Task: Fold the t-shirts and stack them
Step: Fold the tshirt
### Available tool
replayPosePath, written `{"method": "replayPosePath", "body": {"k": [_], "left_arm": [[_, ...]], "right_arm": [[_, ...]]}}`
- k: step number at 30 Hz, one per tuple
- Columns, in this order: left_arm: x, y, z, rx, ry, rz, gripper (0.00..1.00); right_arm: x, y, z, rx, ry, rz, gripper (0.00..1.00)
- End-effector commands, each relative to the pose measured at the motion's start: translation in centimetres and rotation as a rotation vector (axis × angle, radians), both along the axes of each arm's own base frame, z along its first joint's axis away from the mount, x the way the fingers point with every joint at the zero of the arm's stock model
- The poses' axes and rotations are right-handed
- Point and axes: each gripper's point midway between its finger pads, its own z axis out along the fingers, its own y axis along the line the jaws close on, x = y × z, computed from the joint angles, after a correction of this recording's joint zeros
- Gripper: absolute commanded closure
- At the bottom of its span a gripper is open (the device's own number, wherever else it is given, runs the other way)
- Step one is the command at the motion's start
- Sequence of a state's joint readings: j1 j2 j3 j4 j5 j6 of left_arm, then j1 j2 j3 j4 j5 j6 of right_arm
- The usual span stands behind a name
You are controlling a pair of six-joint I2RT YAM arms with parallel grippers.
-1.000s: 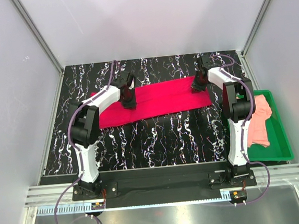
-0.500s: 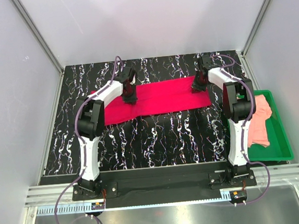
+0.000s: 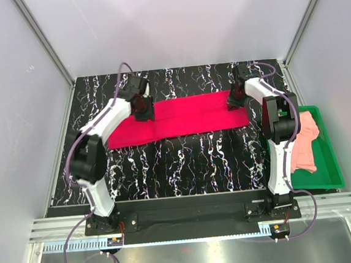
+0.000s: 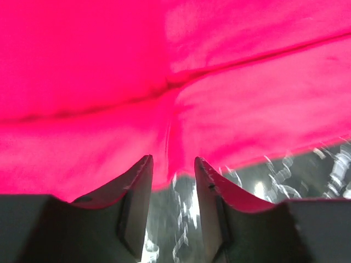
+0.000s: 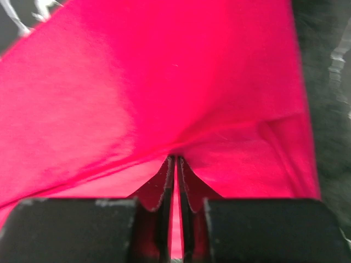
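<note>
On the near right of the black marbled bench (image 3: 185, 167), beside the right arm, a green tray (image 3: 328, 155) held the crumpled salmon-pink t-shirt (image 3: 305, 141). Farther back, the crimson t-shirt (image 3: 186, 117) lay flat on the bench as a long band running from left to right, well apart from the tray. Over the left part of the band, toward its near edge, the left tool (image 4: 172, 160) stood with its jaws parted. The cloth's edge lay just past the fingertips, and bare bench showed in the gap between them. Near the band's right end, about midway between its long edges, the right tool (image 5: 176, 160) had its jaws pressed almost together on a pinch of the crimson t-shirt, from which creases radiated.
</note>
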State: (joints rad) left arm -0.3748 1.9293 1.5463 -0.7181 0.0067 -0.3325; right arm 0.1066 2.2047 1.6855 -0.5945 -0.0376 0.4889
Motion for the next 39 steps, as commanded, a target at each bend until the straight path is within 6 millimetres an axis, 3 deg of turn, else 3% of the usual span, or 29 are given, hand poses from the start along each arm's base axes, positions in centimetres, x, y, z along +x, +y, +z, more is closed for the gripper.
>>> {"method": "replayPosePath", "body": {"k": [1,2,3,6,7,9,12,15,19,28,34,37,39], "left_arm": [[-1.9,1.6,5.2,-0.044,-0.085,0.036,0.58],[-2.2,2.5,5.9,-0.064,-0.096,0.077,0.58],[-3.5,3.5,4.4,-0.056,-0.061,0.101,0.60],[-3.8,6.1,3.8,-0.104,-0.061,0.196,0.66],[-4.7,6.5,2.5,-0.136,-0.019,0.220,0.72],[-4.2,8.8,1.7,-0.161,-0.022,0.291,0.76],[-4.2,10.7,0.3,-0.193,0.007,0.340,0.81],[-3.8,12.2,-0.7,-0.173,0.014,0.359,0.83],[-4.0,13.0,-1.8,-0.174,0.041,0.380,0.85],[-5.6,17.5,-5.3,-0.106,0.102,0.474,0.86],[-6.0,19.4,-7.8,-0.056,0.141,0.485,0.87],[-5.5,19.4,-7.4,-0.063,0.127,0.492,0.86],[-5.1,19.1,-6.1,-0.079,0.099,0.494,0.86]], "right_arm": [[-0.6,-2.6,1.8,-0.137,0.035,0.039,0.87],[-0.5,-2.9,2.2,-0.159,0.029,0.039,0.84],[-0.8,-3.2,2.9,-0.173,0.033,0.045,0.81],[-0.4,-3.2,5.7,-0.191,-0.017,0.063,0.69],[-0.4,-2.6,6.3,-0.187,-0.030,0.076,0.67],[-0.8,-1.5,7.2,-0.148,-0.040,0.098,0.66],[-2.0,1.4,7.2,-0.039,-0.022,0.141,0.68],[-3.5,3.0,5.9,0.029,0.012,0.152,0.79],[-5.3,3.3,3.7,0.048,0.081,0.152,0.89],[-6.1,2.4,0.9,0.041,0.138,0.112,0.93],[-6.5,1.1,-1.1,0.019,0.187,0.093,0.93],[-6.4,0.7,-1.0,-0.001,0.192,0.094,0.93],[-6.3,0.7,-0.4,-0.001,0.184,0.097,0.93]]}}
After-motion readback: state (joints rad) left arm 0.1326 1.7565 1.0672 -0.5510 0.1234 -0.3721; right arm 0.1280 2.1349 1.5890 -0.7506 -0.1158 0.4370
